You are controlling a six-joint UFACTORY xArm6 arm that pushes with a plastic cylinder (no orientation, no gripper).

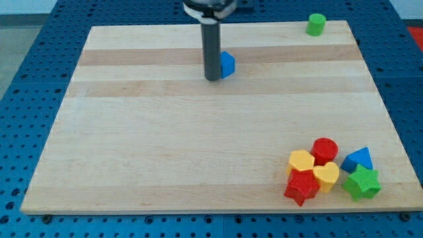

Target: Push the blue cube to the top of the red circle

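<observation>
- Camera view: my tip [212, 79] touches the left side of the blue cube [227, 64], near the top of the wooden desk [165, 145].
- The red circle [324, 149] sits well apart, at the view's bottom right among other blocks.
- No gripper here, only the rod; nothing is held.
- Step judged: starting the push; next, drive the cube rightward and down.

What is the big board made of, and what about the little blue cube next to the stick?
The board looks like pale wood: joined planks with grain stripes, matte. The blue cube, right beside my tip, looks like smooth painted wood or plastic; its even colour leaves that open.
</observation>
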